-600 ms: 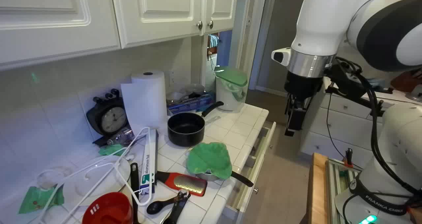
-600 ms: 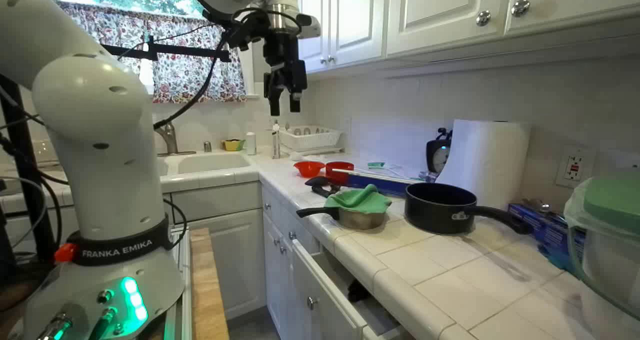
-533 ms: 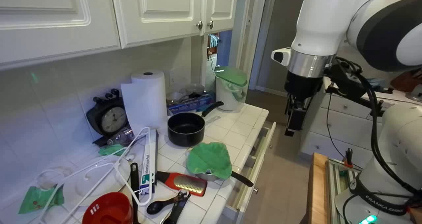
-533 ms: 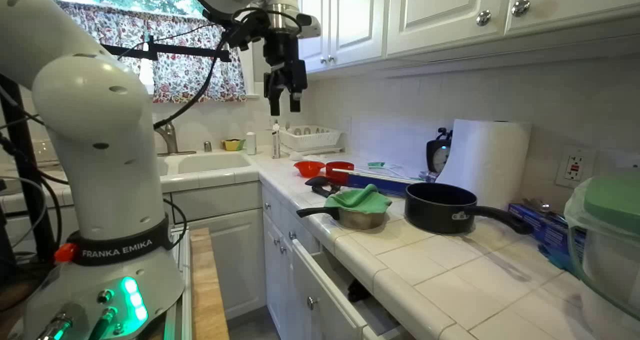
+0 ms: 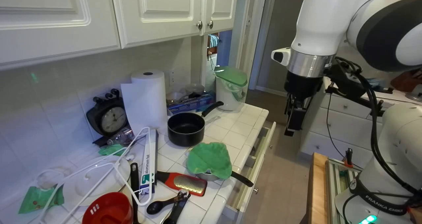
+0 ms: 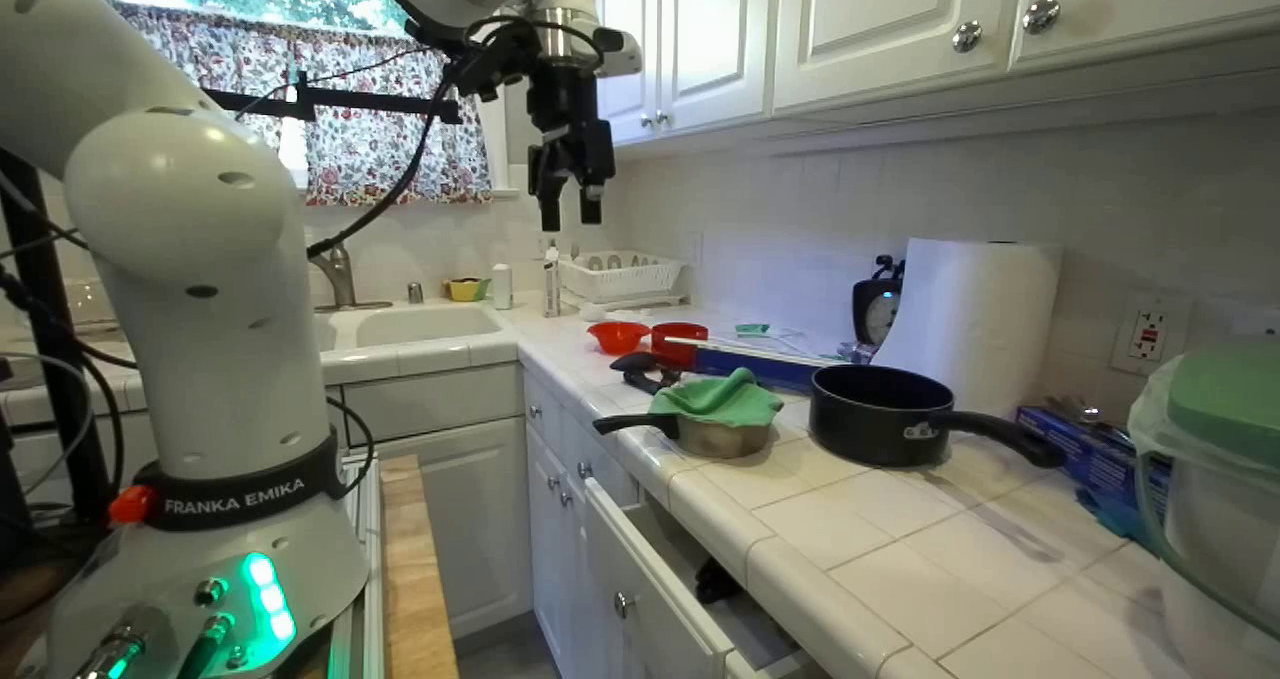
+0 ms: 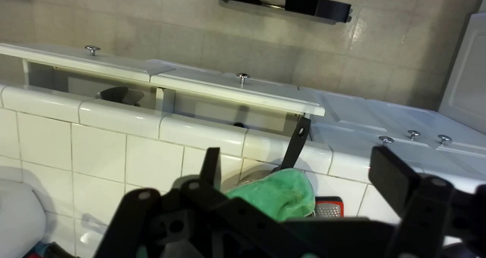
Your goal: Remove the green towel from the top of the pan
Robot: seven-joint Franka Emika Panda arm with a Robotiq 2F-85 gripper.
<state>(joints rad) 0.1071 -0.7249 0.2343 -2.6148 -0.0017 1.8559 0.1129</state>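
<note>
The green towel [image 5: 209, 159] lies draped over the top of a small metal pan [image 6: 722, 440] on the tiled counter. The towel also shows in an exterior view [image 6: 718, 399] and in the wrist view [image 7: 283, 193]. The pan's black handle [image 5: 242, 178] sticks out past the counter edge, over an open drawer. Most of the pan's inside is hidden by the towel. My gripper [image 6: 571, 221] is open and empty, pointing down, well above the counter and apart from the towel. In the wrist view, the towel shows between the spread fingers, partly hidden by the gripper [image 7: 300, 166].
A black pot [image 5: 186, 139] stands beside the pan towards the wall. A red grater [image 5: 188, 183], black spoons and a white hanger [image 5: 148, 164] lie near it. Pulled-out drawers [image 6: 650, 589] jut out below the counter edge. Upper cabinets [image 5: 168, 6] overhang the counter.
</note>
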